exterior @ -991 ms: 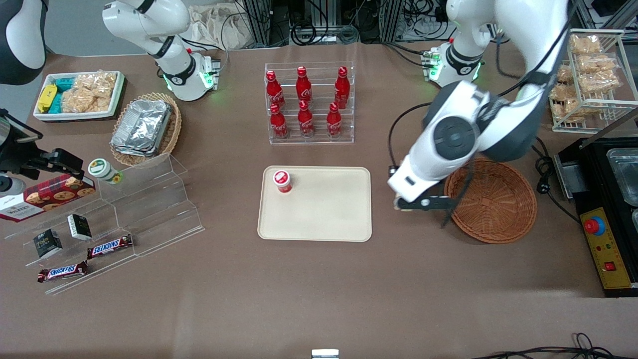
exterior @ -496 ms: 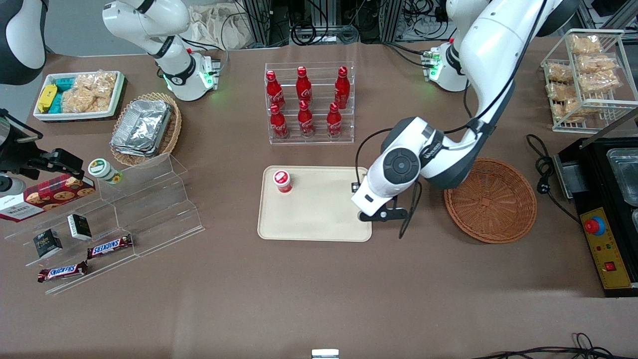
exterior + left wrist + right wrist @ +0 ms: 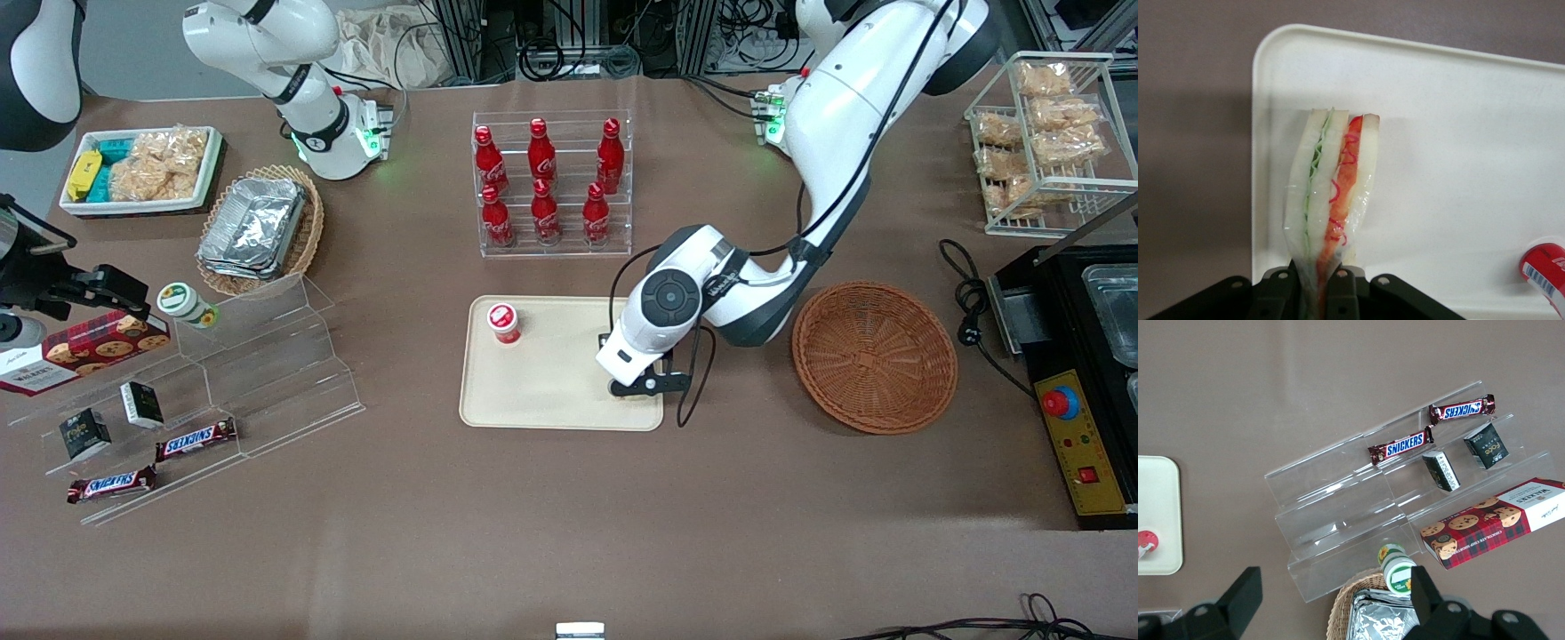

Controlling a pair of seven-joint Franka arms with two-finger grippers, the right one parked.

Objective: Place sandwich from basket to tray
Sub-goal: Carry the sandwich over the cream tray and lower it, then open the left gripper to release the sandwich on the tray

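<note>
The gripper [image 3: 638,388] hangs over the tray [image 3: 542,404], at the corner nearest the basket [image 3: 874,356], its fingers [image 3: 1341,287] clamped on the sandwich [image 3: 1333,193]. A red can [image 3: 503,322] stands on the tray, well apart from the gripper toward the parked arm's end.

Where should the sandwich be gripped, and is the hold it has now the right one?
Yes, in my judgement. The gripper is shut on the sandwich across its flat bread faces at one end, with the layered filling edge facing up toward the wrist camera. Squeezing the broad faces presses the layers together instead of splitting them. It hangs over the tray, so come from above.
</note>
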